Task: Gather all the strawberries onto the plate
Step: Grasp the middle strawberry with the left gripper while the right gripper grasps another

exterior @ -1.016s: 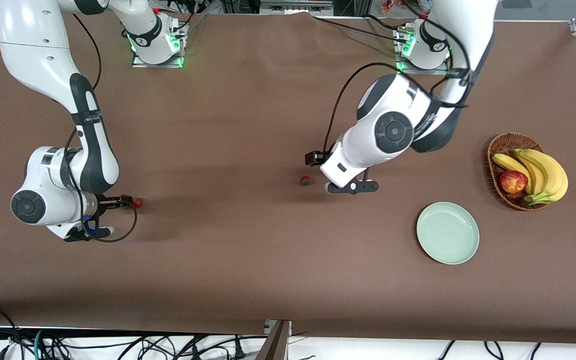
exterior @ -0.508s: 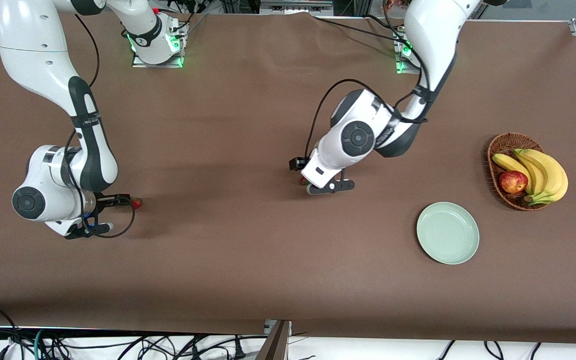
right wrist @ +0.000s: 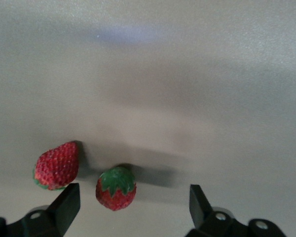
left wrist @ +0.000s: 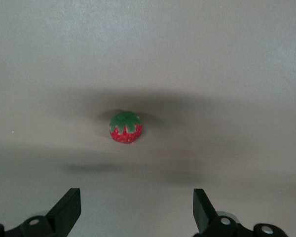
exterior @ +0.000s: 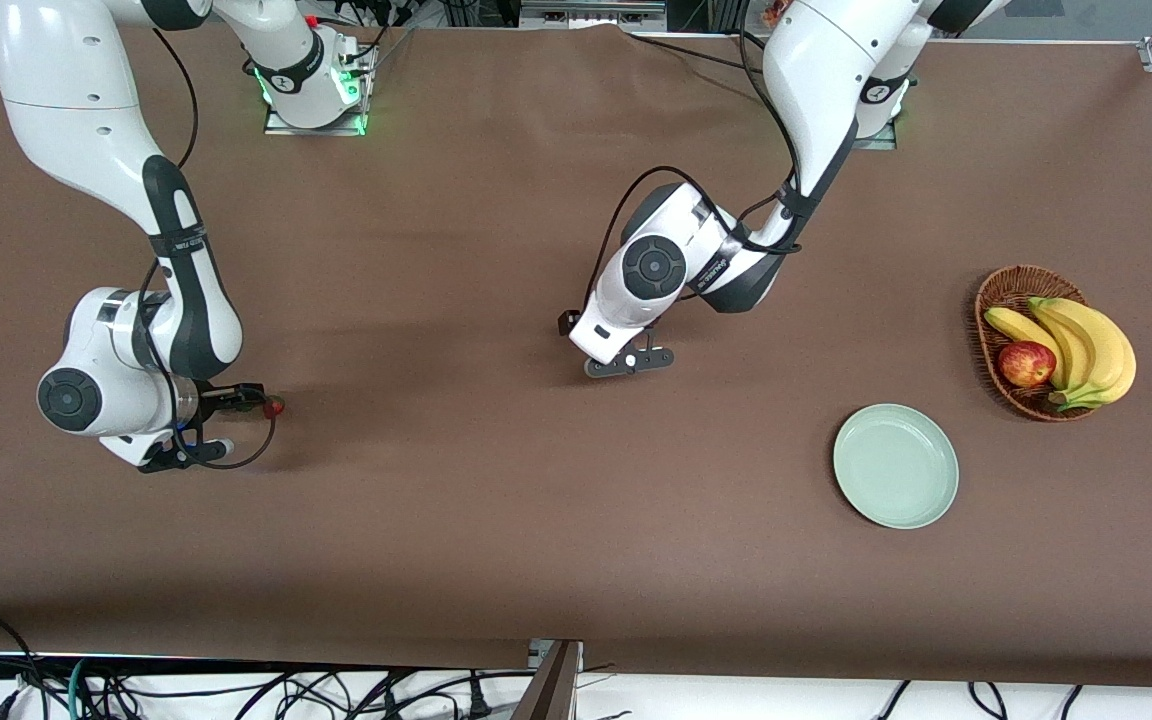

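Three strawberries (right wrist: pixel 116 187) – one hidden under left tool (left wrist: pixel 135 212) | both tools (right wrist: pixel 130 210) apart – plate (exterior: pixel 896 465) bare

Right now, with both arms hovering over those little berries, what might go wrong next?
Two strawberries lie close together under the right gripper; its open fingers might close on one and knock the other away. The lone strawberry under the left gripper is round and could roll off if nudged. The plate sits toward the left arm's end, so the right arm's berries face a long carry.
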Controlling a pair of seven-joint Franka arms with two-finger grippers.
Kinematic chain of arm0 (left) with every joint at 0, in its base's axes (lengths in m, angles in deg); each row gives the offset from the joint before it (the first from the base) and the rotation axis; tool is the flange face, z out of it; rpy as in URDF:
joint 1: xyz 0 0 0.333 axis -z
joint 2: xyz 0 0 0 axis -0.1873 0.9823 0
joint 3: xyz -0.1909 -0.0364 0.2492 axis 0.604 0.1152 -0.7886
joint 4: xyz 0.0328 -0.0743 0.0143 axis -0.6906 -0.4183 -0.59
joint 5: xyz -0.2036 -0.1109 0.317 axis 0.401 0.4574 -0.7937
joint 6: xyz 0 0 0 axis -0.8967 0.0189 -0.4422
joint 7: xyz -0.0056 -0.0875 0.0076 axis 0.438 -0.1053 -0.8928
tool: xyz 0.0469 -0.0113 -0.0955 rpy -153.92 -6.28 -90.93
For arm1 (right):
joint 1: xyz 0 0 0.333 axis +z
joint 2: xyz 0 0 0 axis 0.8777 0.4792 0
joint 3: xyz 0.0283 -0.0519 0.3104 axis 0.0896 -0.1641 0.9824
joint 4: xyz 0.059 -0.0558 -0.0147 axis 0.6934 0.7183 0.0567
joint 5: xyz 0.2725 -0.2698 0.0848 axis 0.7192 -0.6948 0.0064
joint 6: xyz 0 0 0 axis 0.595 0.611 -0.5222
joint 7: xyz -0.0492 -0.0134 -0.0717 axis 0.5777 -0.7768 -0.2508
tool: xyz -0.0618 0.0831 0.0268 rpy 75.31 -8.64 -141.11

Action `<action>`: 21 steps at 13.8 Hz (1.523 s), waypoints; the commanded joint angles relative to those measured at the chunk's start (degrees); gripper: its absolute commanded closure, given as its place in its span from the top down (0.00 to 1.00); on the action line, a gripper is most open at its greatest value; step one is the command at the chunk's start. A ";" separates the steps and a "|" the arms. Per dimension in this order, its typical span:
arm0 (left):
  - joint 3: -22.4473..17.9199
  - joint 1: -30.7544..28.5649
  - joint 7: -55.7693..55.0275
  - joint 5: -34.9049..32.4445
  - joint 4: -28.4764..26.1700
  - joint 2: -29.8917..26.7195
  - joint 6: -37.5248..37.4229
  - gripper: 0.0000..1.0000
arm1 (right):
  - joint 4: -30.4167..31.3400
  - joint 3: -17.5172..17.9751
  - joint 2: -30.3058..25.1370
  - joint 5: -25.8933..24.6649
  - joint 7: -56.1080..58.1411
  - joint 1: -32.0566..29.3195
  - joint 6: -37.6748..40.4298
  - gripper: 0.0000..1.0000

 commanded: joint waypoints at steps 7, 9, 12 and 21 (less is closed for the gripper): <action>-1.17 0.47 -1.02 -3.52 0.36 4.61 8.14 1.00 | 2.26 0.29 -1.81 1.16 1.46 -0.41 -1.29 0.56; -1.17 0.56 -1.02 -5.20 0.36 4.79 8.50 0.75 | 2.26 0.29 -1.81 1.24 1.46 -0.32 -1.37 0.56; -1.17 0.56 -0.93 -5.38 0.36 4.87 8.42 0.00 | 2.26 0.29 -1.63 1.42 1.46 -0.41 -1.37 0.47; -1.08 -10.75 14.50 -5.38 0.97 1.19 1.13 0.00 | -0.02 0.46 -2.16 3.43 1.46 -0.32 -0.50 0.12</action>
